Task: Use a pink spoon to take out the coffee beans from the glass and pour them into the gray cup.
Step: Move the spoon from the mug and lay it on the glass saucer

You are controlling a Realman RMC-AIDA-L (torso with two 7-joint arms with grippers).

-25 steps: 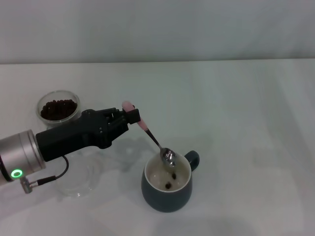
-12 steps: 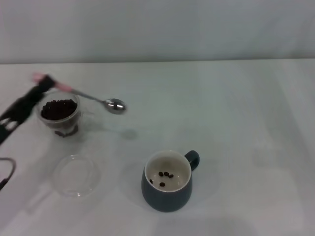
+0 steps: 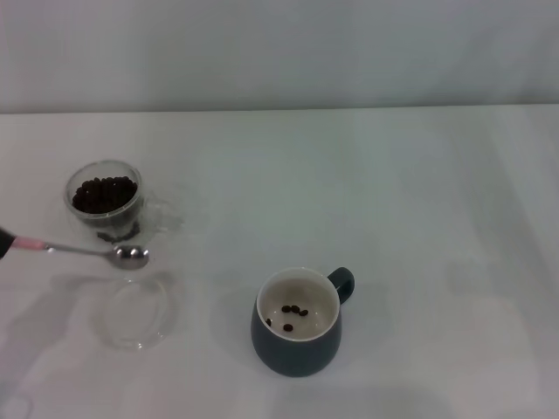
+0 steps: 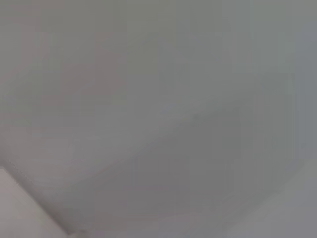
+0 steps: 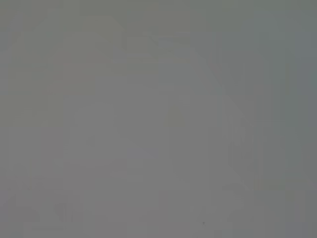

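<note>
The pink spoon (image 3: 83, 250) hangs level well above the table at the far left, its empty metal bowl in front of the glass (image 3: 105, 201). Its pink handle end runs to the picture's left edge, where a dark tip of my left gripper (image 3: 3, 243) is shut on it; the arm itself is out of view. The glass holds a heap of coffee beans (image 3: 105, 193). The gray cup (image 3: 297, 336) stands at the centre front with five beans (image 3: 293, 312) on its cream inside. Both wrist views show only a blank grey surface. My right gripper is not in view.
A flat clear glass dish (image 3: 131, 314) lies on the white table (image 3: 419, 218) in front of the spoon's bowl, left of the gray cup. A pale wall closes off the back of the table.
The left arm has drawn back from over the gray cup to the left edge. The spoon swung past the glass and now sits lower, in front of it. Beans lie in the cup.
</note>
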